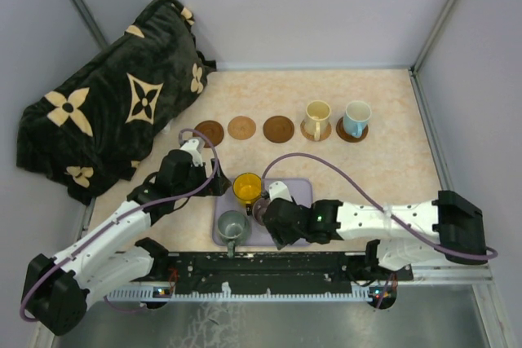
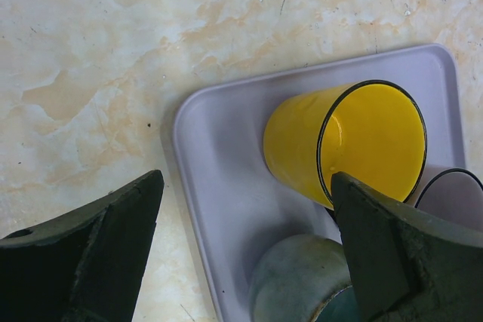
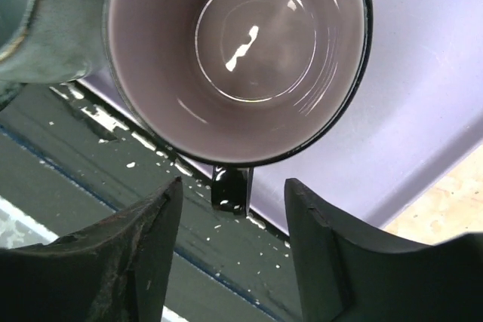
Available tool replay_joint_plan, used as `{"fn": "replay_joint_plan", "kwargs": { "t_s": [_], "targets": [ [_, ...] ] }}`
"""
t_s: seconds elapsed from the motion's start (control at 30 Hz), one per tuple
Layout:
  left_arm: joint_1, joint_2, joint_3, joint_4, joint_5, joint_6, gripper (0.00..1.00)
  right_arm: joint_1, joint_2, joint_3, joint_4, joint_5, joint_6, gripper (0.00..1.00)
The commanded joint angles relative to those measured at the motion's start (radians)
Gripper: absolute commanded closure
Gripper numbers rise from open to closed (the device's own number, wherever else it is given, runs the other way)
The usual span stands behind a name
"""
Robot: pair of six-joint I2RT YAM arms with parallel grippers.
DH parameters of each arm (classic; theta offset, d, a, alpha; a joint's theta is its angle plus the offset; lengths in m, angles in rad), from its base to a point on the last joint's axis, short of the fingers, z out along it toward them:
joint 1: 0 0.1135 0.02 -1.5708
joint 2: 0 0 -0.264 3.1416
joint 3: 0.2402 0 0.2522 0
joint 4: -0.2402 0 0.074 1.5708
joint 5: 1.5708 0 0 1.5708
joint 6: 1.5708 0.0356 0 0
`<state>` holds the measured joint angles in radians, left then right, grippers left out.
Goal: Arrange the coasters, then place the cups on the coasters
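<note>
Three cups are pictured on the lavender tray (image 1: 298, 189) at the near edge of the counter (image 1: 408, 160). Two more are already set on coasters beyond the tray's far edge.

The yellow cup (image 1: 247, 188) stands upright at the tray's far-left corner. The grey-green cup (image 1: 232, 224) stands at the near-left corner. The mauve cup (image 3: 241, 58) sits just right of those two, near the tray's middle, and is largely hidden in the top view.

The right claw (image 3: 234, 186) is held low over the tray's near edge. Its jaws are partly spread to either side of the mauve cup's handle (image 3: 230, 190), with a gap seen on both sides. Nothing is pinched.

The left claw (image 2: 247, 179) is spread wide above the tray's far-left corner. One finger is over the counter outside the tray and the other is beside the yellow cup's rim. Nothing is held.

Beyond the tray, five coasters are laid in a row across the counter. Three of them (image 1: 241, 127) lie bare: one dark, one tan and one dark. To their right, past the tray's right end, the cream cup (image 1: 317, 114) stands on a tan coaster (image 1: 306, 131). The blue cup (image 1: 356, 116) stands on a dark coaster (image 1: 349, 138).

A dark flowered blanket (image 1: 106, 103) is bunched well to the tray's far left.
</note>
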<state>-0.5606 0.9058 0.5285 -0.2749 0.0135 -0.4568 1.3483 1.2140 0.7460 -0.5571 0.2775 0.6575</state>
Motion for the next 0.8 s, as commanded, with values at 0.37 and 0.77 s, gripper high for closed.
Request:
{"fn": "replay_joint_plan", "kwargs": {
  "t_s": [0.37, 0.77],
  "targets": [
    [-0.007, 0.002, -0.007, 0.016, -0.014, -0.006, 0.02, 0.009, 0.128, 0.056, 0.031, 0.08, 0.033, 0.52],
    [-0.007, 0.028, -0.011, 0.035, -0.01, -0.006, 0.02, 0.008, 0.126, 0.069, 0.066, 0.107, 0.025, 0.58]
  ]
}}
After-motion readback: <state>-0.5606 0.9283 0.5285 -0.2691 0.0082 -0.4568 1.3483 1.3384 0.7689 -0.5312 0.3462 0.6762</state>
